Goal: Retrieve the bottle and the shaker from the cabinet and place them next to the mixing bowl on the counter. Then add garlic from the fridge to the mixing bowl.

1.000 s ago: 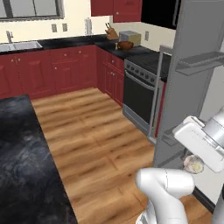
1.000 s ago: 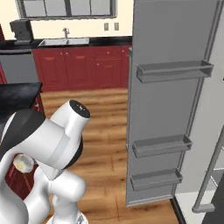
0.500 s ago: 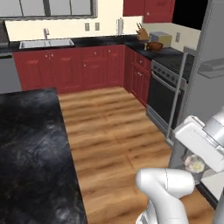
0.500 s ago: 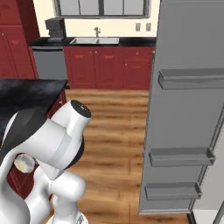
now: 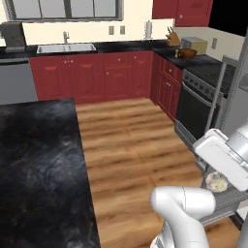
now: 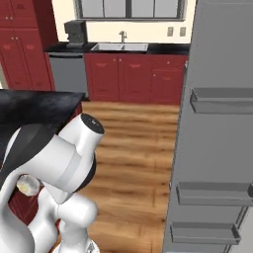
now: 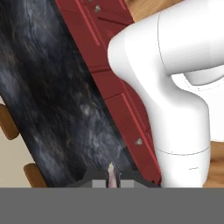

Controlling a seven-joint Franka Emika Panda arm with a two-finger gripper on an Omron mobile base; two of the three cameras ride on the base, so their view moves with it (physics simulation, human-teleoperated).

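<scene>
A pale garlic bulb [image 5: 216,182] sits pinched under my white hand at the lower right of the left base view. The right base view shows the same garlic [image 6: 28,185] low on the left, beside my arm. In the hand view my gripper [image 7: 113,180] is shut on the garlic, whose pointed tip [image 7: 112,172] pokes up between the fingertips. The grey fridge door [image 6: 217,148] with its shelves stands open on my right. The bottle is out of view, but the brown mixing bowl and what looks like the shaker stand on the far counter by the stove.
A black island counter [image 5: 38,160] fills the left, with red drawers [image 7: 118,100] along its side. Ahead, beyond a stretch of wooden floor [image 5: 131,140], a sink [image 5: 65,47] sits in a run of red cabinets. A stove [image 5: 198,97] stands at the right.
The whole picture has slid to the right in both base views, so the base has turned left. The garlic stays in the shut gripper, and the arm keeps its pose.
</scene>
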